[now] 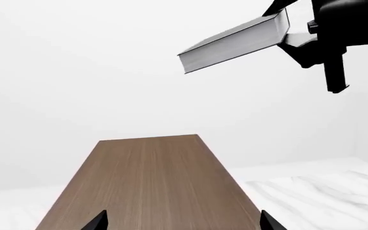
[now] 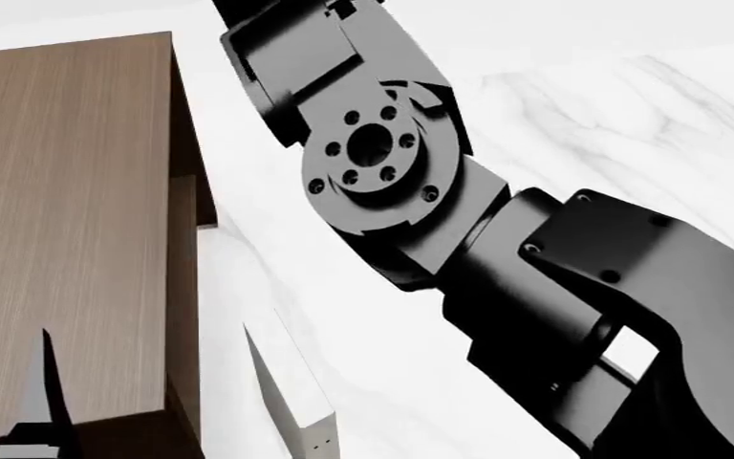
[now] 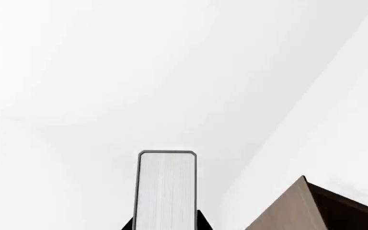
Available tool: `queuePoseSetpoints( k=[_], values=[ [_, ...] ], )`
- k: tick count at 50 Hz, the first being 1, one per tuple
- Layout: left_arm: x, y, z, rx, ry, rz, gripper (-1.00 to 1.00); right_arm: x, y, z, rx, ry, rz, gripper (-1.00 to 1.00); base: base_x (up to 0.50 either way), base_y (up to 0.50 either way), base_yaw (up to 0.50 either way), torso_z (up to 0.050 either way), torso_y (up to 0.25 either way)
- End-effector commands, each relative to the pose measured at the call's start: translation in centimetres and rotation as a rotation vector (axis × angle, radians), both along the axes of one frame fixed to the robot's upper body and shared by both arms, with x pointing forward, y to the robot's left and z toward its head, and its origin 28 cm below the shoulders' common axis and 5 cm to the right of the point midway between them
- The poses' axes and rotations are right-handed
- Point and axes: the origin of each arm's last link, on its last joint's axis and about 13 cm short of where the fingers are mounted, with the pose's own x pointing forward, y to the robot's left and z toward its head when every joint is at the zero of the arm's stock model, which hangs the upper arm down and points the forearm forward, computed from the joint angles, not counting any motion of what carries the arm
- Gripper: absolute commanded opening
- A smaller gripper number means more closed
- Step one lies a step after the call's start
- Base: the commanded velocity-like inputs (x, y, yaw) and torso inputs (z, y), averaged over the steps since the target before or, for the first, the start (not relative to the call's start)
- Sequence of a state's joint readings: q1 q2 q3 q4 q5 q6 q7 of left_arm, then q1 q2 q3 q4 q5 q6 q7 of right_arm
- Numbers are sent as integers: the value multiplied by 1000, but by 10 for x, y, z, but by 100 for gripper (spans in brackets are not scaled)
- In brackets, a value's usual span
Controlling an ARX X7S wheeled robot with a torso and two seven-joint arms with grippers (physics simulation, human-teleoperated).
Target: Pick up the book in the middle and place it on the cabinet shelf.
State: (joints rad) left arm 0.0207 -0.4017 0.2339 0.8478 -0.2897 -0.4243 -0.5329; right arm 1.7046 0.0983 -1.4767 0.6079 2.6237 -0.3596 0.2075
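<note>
The book (image 1: 235, 43), slate-grey with white page edges, hangs tilted in the air, high above and beyond the cabinet shelf (image 1: 149, 182). My right gripper (image 1: 293, 38) is shut on its one end. In the right wrist view the book's white page edge (image 3: 166, 189) stands between the two dark fingers of my right gripper (image 3: 166, 225), and a corner of the cabinet (image 3: 299, 211) shows off to the side. My left gripper (image 1: 182, 223) is open over the cabinet's flat brown top with nothing between its fingertips. The head view shows the cabinet top (image 2: 61, 210) but not the book.
My right arm (image 2: 380, 163) fills the middle of the head view. An off-white book (image 2: 293, 402) stands on the white marble surface (image 2: 596, 115) just beside the cabinet's dark side panel (image 2: 183, 316). White walls lie behind.
</note>
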Motion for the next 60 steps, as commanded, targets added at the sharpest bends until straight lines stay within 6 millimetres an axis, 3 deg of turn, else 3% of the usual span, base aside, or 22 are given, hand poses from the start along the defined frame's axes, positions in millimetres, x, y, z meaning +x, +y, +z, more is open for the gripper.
queuePoseSetpoints(
  k=[1,7,14,38,60],
  values=[
    [0,1,2,-21,-14,-29,100,-18,25,2,-91,-56,210,-100,0,0,0,0,0],
    [0,0,3,-23,-12,-29,100,-21,33,-4,-118,-39,244,-100,0,0,0,0,2],
    [-1,-1,3,-24,-14,-35,100,-29,46,-26,-162,-24,286,-100,0,0,0,0,1],
    [-1,1,4,-26,-15,-25,100,-36,55,-71,-237,29,322,-100,0,0,0,0,1],
    [-1,0,3,-29,-13,-27,100,-48,62,-80,-270,34,367,-100,0,0,0,1,1]
  ],
)
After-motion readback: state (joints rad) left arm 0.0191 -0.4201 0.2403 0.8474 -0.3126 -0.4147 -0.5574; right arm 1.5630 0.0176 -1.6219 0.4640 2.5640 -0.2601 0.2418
